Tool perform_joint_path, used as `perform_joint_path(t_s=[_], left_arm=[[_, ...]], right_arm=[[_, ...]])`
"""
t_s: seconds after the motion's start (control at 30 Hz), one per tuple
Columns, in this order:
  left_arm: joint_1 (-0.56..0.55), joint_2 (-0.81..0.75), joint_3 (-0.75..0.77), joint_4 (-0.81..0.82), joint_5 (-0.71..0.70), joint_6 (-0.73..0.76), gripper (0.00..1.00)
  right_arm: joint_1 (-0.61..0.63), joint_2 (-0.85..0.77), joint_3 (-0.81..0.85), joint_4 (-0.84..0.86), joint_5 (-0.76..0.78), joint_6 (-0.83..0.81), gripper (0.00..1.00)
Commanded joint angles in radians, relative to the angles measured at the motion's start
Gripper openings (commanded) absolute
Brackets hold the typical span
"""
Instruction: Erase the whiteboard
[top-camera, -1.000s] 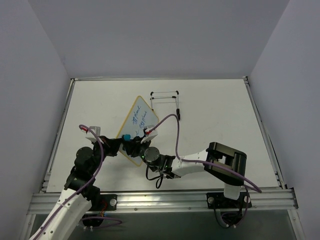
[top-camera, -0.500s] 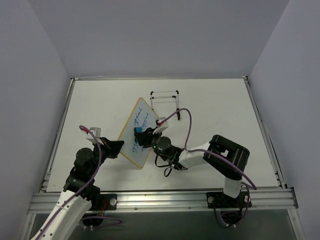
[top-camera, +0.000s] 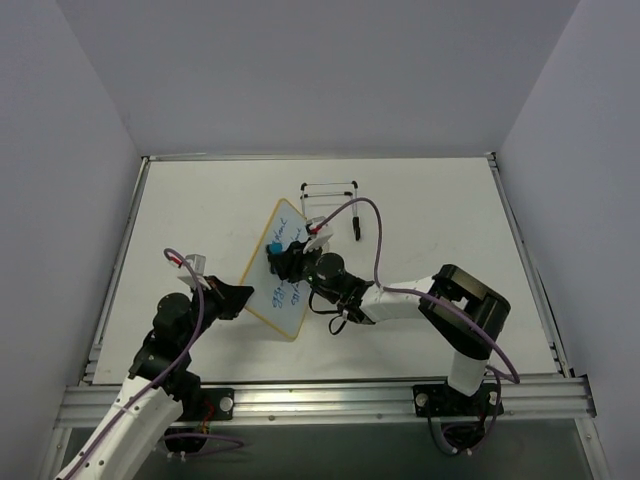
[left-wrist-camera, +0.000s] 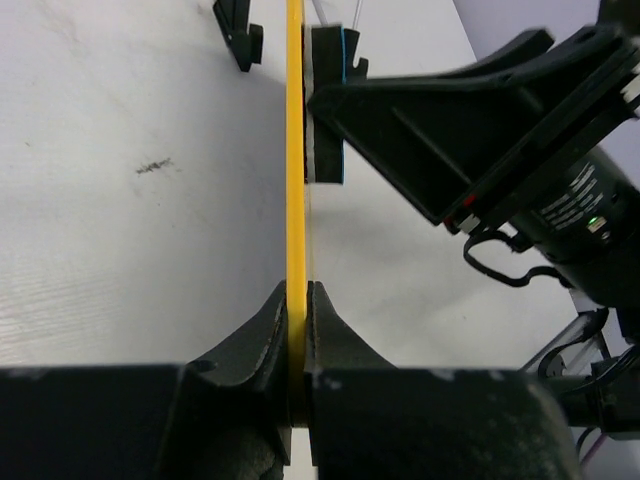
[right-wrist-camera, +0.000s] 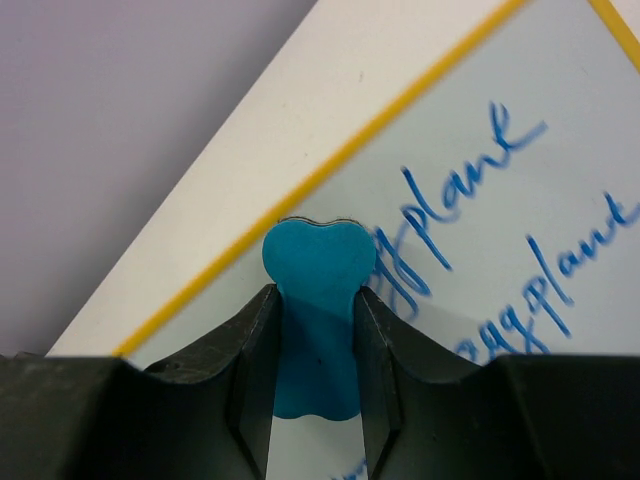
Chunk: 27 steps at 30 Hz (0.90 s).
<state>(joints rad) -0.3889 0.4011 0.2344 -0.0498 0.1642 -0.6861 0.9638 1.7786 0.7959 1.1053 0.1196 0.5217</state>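
1. Whiteboard (top-camera: 283, 312) is held left of centre above the white table (top-camera: 430, 220), turned so its corners point like a diamond. It has a thin yellow frame and blue handwriting (right-wrist-camera: 470, 190) on its face.
2. The board is tipped up off the table.
3. Left gripper (top-camera: 238, 295) meets the board at its lower left edge. In the left wrist view its two black fingers (left-wrist-camera: 270, 335) are pinched tight on the yellow frame, which runs edge-on straight up the picture between them.
4. Right gripper (top-camera: 283, 258) reaches in from the right and is over the upper part of the board.
5. Its jaws are narrowly parted and clamped on a small blue eraser (right-wrist-camera: 315, 310), which bulges out beyond the fingertips.
6. The eraser's dark felt side rests against the board's face, close to the frame, as the left wrist view shows from the side (left-wrist-camera: 328, 100).
7. In the right wrist view the eraser is just left of the first written word.
8. A small silver wire stand (top-camera: 330, 190) with black corners is on the table just beyond the board's far corner.
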Motion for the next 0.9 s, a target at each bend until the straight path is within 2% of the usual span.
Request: perform_joint_path(t_s=[0.0, 0.3, 0.47, 0.6, 0.7, 0.77, 0.87], left_arm=[[-0.056, 0.025, 0.020, -0.032, 0.199, -0.007, 0.02], [-0.097, -0.007, 0.031, -0.088, 0.159, -0.024, 0.02], [-0.107, -0.004, 0.039, -0.105, 0.141, -0.007, 0.02], [-0.117, 0.015, 0.049, -0.105, 0.127, 0.011, 0.02], [-0.119, 0.028, 0.051, -0.088, 0.138, 0.017, 0.02], [-0.120, 0.039, 0.051, -0.082, 0.140, 0.022, 0.02], [-0.120, 0.044, 0.051, -0.071, 0.143, 0.025, 0.02]], right_arm=[[-0.003, -0.065, 0.065, -0.030, -0.066, -0.061, 0.05], [-0.105, -0.027, 0.043, -0.038, -0.107, -0.040, 0.05], [-0.140, -0.013, -0.050, 0.007, -0.063, 0.024, 0.05], [-0.175, -0.033, -0.112, -0.036, 0.009, 0.058, 0.04], [-0.181, -0.038, -0.104, -0.076, 0.003, 0.049, 0.04], [-0.171, -0.036, -0.100, -0.052, -0.058, 0.049, 0.04], [-0.107, -0.031, -0.101, -0.012, -0.083, 0.057, 0.04]])
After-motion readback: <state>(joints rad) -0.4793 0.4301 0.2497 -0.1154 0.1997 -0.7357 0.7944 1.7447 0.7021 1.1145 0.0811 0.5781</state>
